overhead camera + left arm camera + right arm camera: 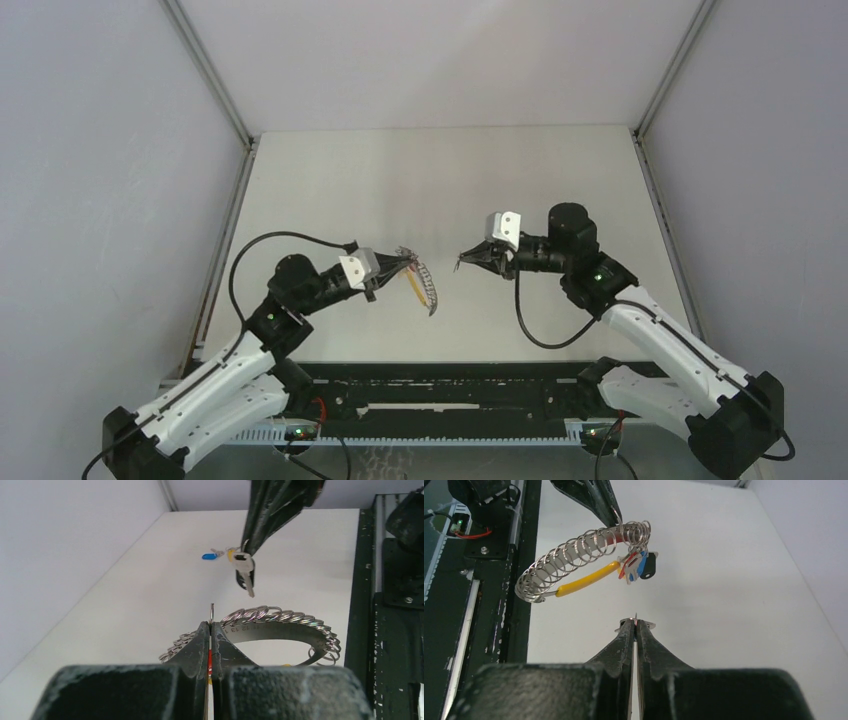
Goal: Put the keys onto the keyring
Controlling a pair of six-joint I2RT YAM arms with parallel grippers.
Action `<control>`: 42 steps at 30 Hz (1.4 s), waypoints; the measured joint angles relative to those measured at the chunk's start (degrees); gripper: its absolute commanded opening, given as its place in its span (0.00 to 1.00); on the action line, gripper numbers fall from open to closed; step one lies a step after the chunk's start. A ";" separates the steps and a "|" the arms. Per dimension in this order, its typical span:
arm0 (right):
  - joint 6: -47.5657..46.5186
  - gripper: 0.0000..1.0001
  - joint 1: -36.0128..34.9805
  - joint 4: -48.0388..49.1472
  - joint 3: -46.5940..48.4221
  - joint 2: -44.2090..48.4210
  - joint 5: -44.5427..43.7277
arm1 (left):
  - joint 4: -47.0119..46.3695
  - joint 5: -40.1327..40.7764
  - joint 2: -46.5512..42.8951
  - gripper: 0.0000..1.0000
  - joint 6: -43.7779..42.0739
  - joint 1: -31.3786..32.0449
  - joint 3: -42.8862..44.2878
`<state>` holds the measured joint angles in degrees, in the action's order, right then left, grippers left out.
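Pinched the keyring [574, 555] tight between pressed left gripper [407, 262] fingers, aloft over the white table [450, 170], coloured keys [640, 566] dangling from it. Clamped a silver key [243, 570] between the right gripper [468, 258] fingers nearby. Grey walls [90, 180] around.

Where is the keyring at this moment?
Top view, left of centre: the keyring hangs from the shut left gripper, facing the right gripper, which pinches a key, with a gap between them.

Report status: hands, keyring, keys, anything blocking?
Left hand shut on keyring, held aloft; some keys already hang on it. Right hand shut on one key, short of the keyring, not threaded. Nothing between them.
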<state>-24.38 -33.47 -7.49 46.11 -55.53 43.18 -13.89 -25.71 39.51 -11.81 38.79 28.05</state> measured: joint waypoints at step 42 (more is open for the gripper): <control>-14.14 0.00 -5.40 -3.85 2.51 -5.09 5.95 | 9.77 -20.13 12.02 0.00 -7.30 -0.09 10.12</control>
<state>-38.52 -38.87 -11.33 48.62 -60.62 49.12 -4.12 -45.84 51.53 -19.11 38.70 38.17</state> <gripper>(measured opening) 0.006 0.010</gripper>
